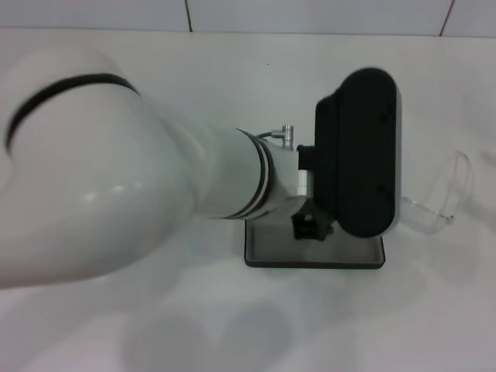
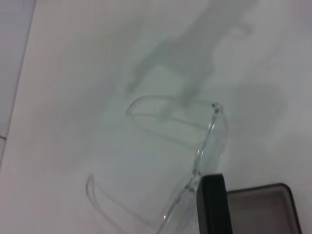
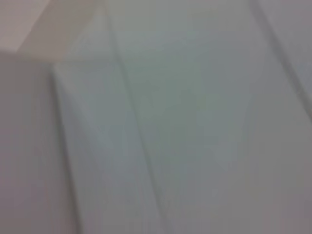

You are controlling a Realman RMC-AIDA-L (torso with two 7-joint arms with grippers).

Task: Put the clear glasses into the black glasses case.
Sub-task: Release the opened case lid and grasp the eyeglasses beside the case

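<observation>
While your left arm [image 1: 116,178] reached across the white table [image 1: 232,70] in the head view, its large white links and black wrist housing [image 1: 360,151] covered most of the flat, rectangular matte black glasses case [image 1: 314,256], of which you could see only the open tray with its grey lining and dark rim, lying on the table just beneath the wrist. Item two, the fully transparent, colourless plastic glasses [image 1: 446,198] with wraparound lenses, lay on the table just beside the case on its right, outside it, partly hidden behind the black housing. Your left wrist camera recorded the same glasses [image 2: 195,141] with both thin curved arms folded out toward the open table, the lens front running close to a black upright edge next to a corner of the grey-lined case [image 2: 261,209]. Left gripper: fingers stood partly apart. Right gripper: not seen anywhere; your right wrist camera recorded only a blurred pale surface.
</observation>
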